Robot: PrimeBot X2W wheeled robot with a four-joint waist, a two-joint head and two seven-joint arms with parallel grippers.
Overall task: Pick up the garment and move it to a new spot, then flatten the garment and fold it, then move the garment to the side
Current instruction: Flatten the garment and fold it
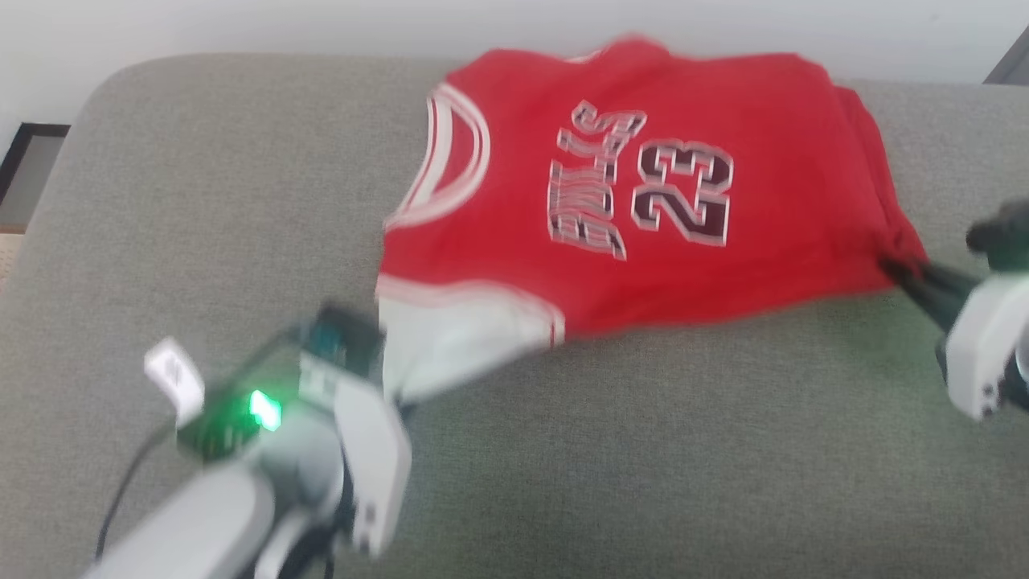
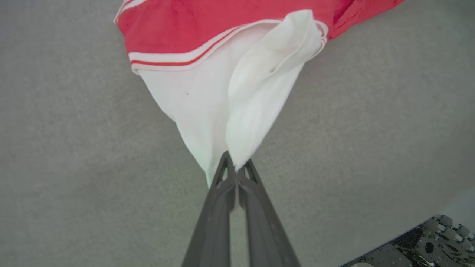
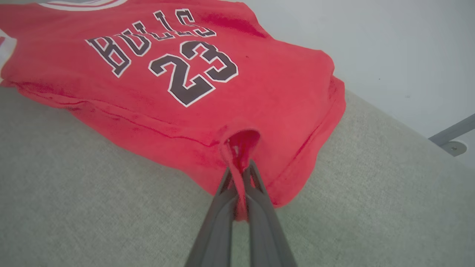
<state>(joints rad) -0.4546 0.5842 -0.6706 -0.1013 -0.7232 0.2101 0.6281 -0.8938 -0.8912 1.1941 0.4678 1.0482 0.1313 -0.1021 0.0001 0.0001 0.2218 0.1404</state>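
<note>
Grip on both near corners, folks. The garment [image 1: 643, 201] lies spread across the far half of the grey cushion [image 1: 201, 225], print side up with the lettering and the 23 showing, neck end to the left and hem to the right.

At its near-left corner the left gripper [image 2: 235, 163] has its fingers pressed together on the tip of the white sleeve [image 2: 207, 100]. The sleeve is drawn out into a long point toward the pincer, with a folded flap lying over its right side.

Over at the near-right corner, the right gripper [image 3: 241, 168] is clamped on the red hem. A small fold of cloth arches up just beyond the fingertips, and a strip of red runs down between the two dark fingers.

The head view is blurred, yet both pincers show at the shirt's near edge, well apart from each other. A white wall [image 1: 241, 24] runs just behind the garment's far edge. A dark frame [image 1: 32, 137] sits past the cushion's far-left corner. A grey metal bracket [image 3: 452, 135] shows on the wall to the right, well apart from the cloth.
</note>
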